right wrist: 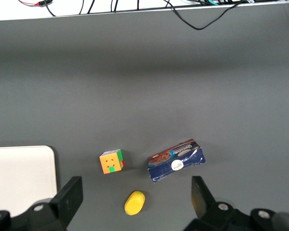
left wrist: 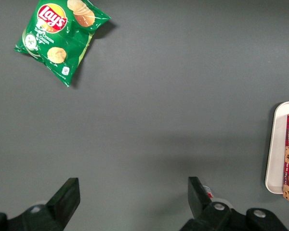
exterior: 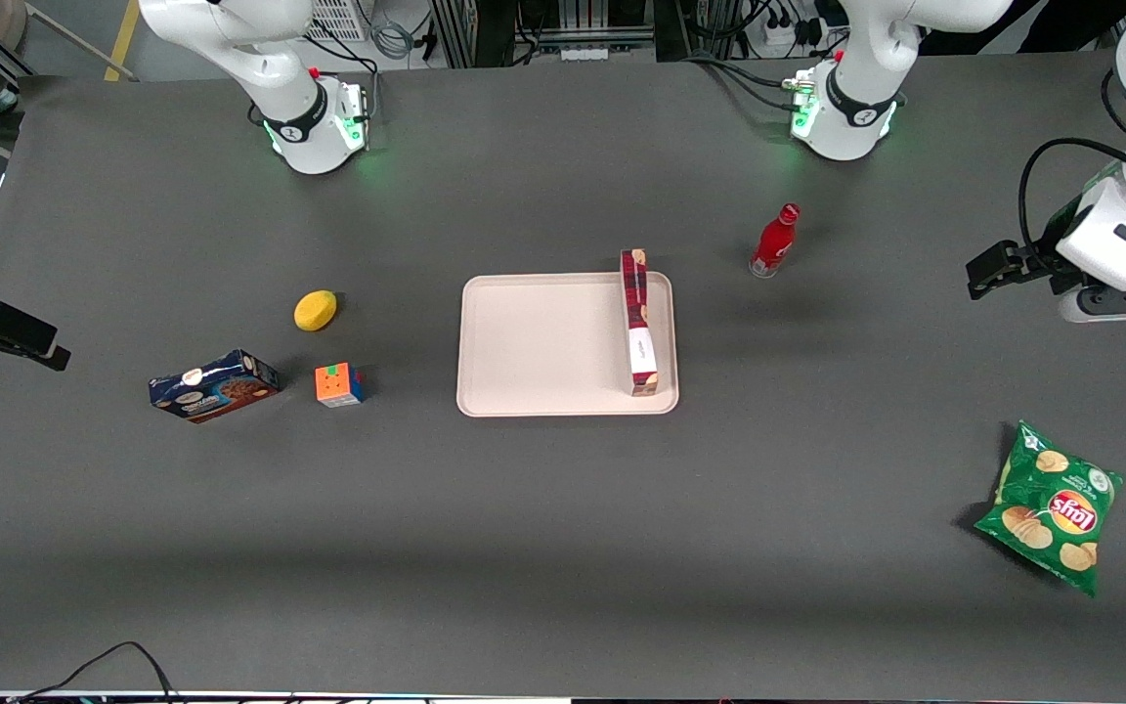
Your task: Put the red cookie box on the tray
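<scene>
Front view — red cookie box (exterior: 637, 323) rests on tray (exterior: 543, 342); gripper (left wrist: 134, 202), fingers apart and empty, hangs well clear — placement judged complete.

Desk (exterior: 563, 548) is looking plain dark grey. Tray (exterior: 543, 342) is showing pale pinkish cream, box (exterior: 637, 323) is wearing dark red plaid with a white panel and cookie pics. Bottle (exterior: 774, 241) is glowing red, chips bag (exterior: 1052, 506) is going green with a red-yellow logo. The hand (left wrist: 133, 199), out at the working arm's end of the desk, is showing black fingers.
</scene>
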Robot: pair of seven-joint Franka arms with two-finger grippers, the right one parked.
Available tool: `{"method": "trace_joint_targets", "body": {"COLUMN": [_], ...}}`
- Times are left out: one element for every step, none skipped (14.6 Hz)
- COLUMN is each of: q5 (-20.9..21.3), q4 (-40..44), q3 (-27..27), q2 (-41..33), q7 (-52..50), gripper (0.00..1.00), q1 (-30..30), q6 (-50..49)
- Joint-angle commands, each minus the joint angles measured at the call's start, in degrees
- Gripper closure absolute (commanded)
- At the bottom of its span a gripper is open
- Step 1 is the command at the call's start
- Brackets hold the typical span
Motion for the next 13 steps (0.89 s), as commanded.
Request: {"method": "trace_joint_targets", "body": {"q5": [-0.1, -0.3, -0.5, -0.5, -0.5, -0.5, -0.6, -0.6, -0.6, -0.7, -1.4, -1.9, -1.9], "q4": [0.3, 0.5, 0.6, 0.8, 0.8, 0.8, 0.9, 0.8, 0.8, 0.8, 0.8, 0.9, 1.9], "q3": [-2.6, -9.2, -16.0, -20.0, -21.2, -21.3, -21.4, -21.4, -21.4, -21.4, -21.3, -21.2, -21.2], "q2": [0.1, 0.1, 0.1, 0.2, 0.3, 0.5, 0.6, 0.6, 1.1, 1.5, 1.6, 1.6, 1.6], "q7": [1.2, 3.2, 4.7, 5.1, 5.2, 5.3, 5.4, 5.4, 5.6, 6.1, 6.1, 6.1, 6.1], "gripper": [0.0, 0.0, 0.0, 0.0, 0.0, 0.0, 0.0, 0.0, 0.0, 0.0, 0.0, 0.0, 0.0], "q1": [4.2, 10.6, 17.5, 21.7, 23.0, 23.3, 23.3, 23.4, 23.5, 23.5, 23.5, 23.3, 23.0], "q6": [0.1, 0.1, 0.2, 0.1, 0.2, 0.3, 0.3, 0.2, 0.4, 0.8, 0.8, 0.9, 0.4]}}
